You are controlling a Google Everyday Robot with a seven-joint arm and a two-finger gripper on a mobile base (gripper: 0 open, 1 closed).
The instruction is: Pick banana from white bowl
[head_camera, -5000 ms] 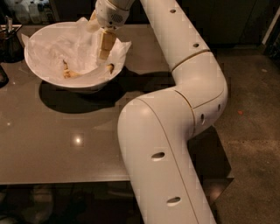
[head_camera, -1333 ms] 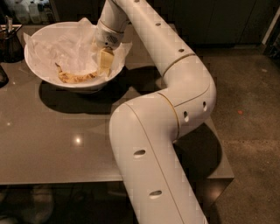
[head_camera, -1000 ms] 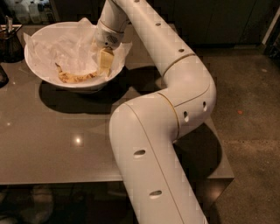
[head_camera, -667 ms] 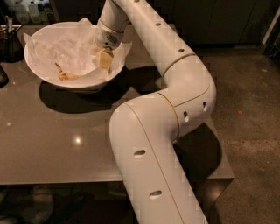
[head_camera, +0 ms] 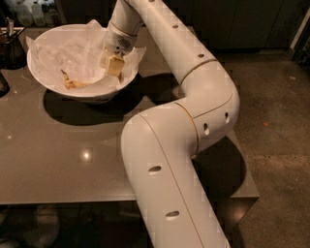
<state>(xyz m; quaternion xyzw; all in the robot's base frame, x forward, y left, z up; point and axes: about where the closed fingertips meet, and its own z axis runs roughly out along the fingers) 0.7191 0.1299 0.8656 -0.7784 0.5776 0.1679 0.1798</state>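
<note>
The white bowl stands at the back left of the grey table, lined with crumpled white paper. The banana, small and yellow-brown with a dark stem, lies on the paper low in the bowl, left of centre. My gripper reaches down from the arm into the right side of the bowl. Its tan tip is just above the paper, at the banana's right end. My arm's white links cross the right half of the table.
A dark container with utensils stands at the table's left back edge. Another dark object sits at the left border. The table's right edge drops to a dark floor. Bottles stand behind the table.
Since five seconds ago the gripper has come down into the bowl's right side. In the last second it has hardly moved, and less of the banana's right end shows.
</note>
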